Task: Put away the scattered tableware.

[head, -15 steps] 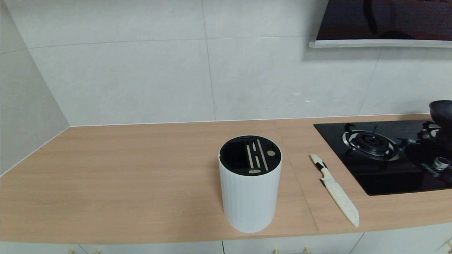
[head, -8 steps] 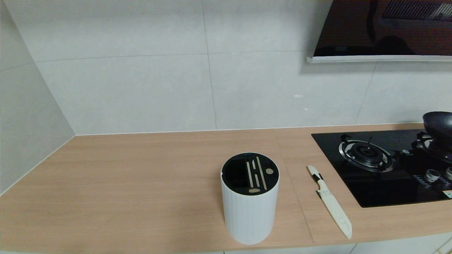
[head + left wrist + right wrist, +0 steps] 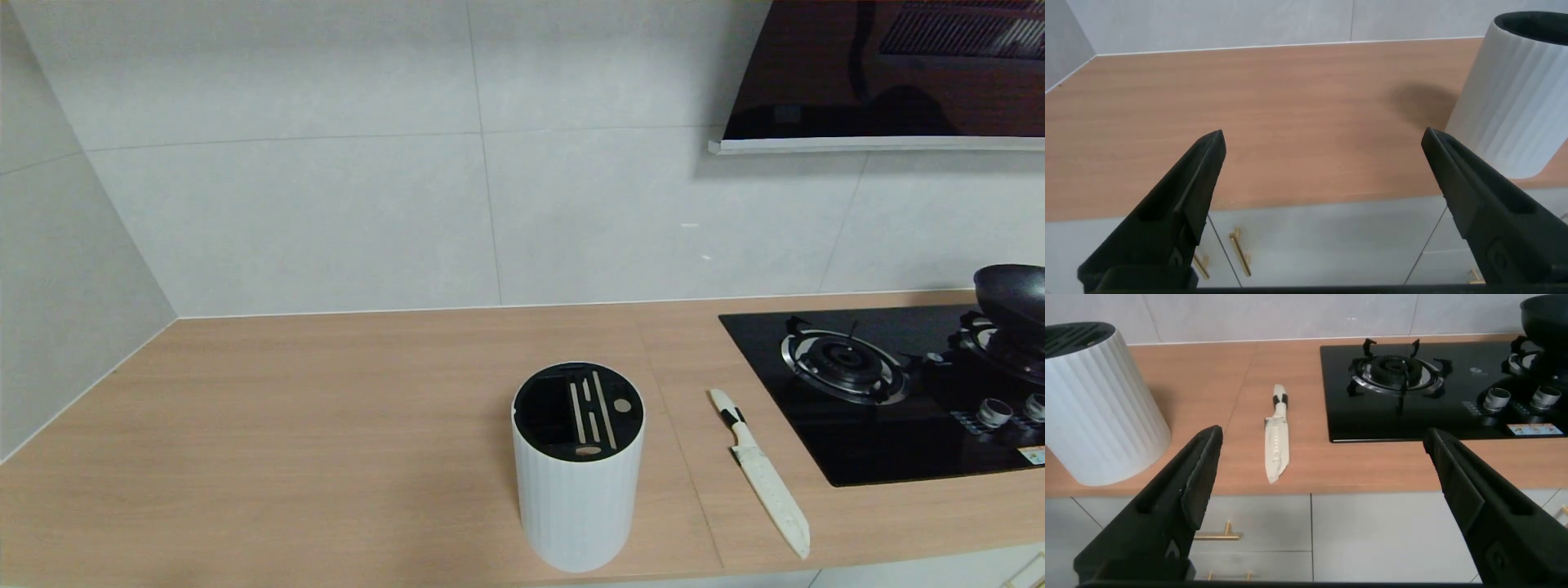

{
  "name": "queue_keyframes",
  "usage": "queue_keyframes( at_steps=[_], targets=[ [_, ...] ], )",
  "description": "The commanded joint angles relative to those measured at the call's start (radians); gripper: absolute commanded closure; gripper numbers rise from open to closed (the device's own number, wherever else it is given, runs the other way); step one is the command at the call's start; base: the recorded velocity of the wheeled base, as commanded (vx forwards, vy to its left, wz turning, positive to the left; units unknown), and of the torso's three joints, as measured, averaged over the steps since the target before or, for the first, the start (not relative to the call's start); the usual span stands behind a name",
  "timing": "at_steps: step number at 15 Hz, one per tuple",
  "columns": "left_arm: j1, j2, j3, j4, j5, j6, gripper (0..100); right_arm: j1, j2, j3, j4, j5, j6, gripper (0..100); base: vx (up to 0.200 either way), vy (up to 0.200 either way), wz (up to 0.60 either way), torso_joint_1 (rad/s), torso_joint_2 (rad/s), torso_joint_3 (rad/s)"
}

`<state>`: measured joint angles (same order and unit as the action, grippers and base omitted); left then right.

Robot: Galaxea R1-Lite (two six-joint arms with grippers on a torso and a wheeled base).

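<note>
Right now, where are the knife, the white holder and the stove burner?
knife (image 3: 768, 494), head view, on the blade.
white holder (image 3: 578, 506), head view, on its ribbed side.
stove burner (image 3: 841, 364), head view, on its centre.

matt wood-grain counter (image 3: 326, 425) — ribbed matt white holder (image 3: 578, 506), glossy black glass hob (image 3: 890, 449), speckled knife (image 3: 759, 472).

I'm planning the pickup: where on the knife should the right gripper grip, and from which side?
Probably the handle, from straight above, closing across it: the knife lies flat on the counter, handle at the far end, blade toward the front edge.
</note>
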<state>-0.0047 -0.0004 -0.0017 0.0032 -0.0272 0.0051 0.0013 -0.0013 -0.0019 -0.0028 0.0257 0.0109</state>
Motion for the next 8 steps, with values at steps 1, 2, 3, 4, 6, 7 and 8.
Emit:
queue_keyframes(
  at_steps=[1, 2, 3, 4, 6, 7, 8],
  targets=[
    [0.000, 0.000, 0.000, 0.000, 0.000, -0.001, 0, 0.000, 0.001, 0.000, 0.000, 0.000, 0.000, 0, 0.000, 0.000, 0.00, 0.000, 0.00, 0.000],
    [0.000, 0.000, 0.000, 0.000, 0.000, -0.001, 0, 0.000, 0.001, 0.000, 0.000, 0.000, 0.001, 0, 0.000, 0.000, 0.00, 0.000, 0.00, 0.000],
    [0.000, 0.000, 0.000, 0.000, 0.000, 0.001, 0, 0.000, 0.001, -0.001, 0.000, 0.000, 0.001, 0, 0.000, 0.000, 0.00, 0.000, 0.00, 0.000],
    [0.000, 0.000, 0.000, 0.000, 0.000, 0.001, 0, 0.000, 0.003, 0.000, 0.000, 0.002, -0.006, 0, 0.000, 0.000, 0.00, 0.000, 0.00, 0.000],
    [0.000, 0.000, 0.000, 0.000, 0.000, 0.001, 0, 0.000, 0.001, 0.000, 0.001, 0.003, -0.008, 0, 0.000, 0.000, 0.00, 0.000, 0.00, 0.000],
    [0.000, 0.000, 0.000, 0.000, 0.000, -0.001, 0, 0.002, 0.001, 0.000, 0.001, 0.003, -0.009, 0, 0.000, 0.000, 0.00, 0.000, 0.00, 0.000],
    [0.000, 0.000, 0.000, 0.000, 0.000, 0.001, 0, 0.000, 0.001, 0.000, 0.000, 0.005, -0.014, 0, 0.000, 0.000, 0.00, 0.000, 0.00, 0.000]
  ],
)
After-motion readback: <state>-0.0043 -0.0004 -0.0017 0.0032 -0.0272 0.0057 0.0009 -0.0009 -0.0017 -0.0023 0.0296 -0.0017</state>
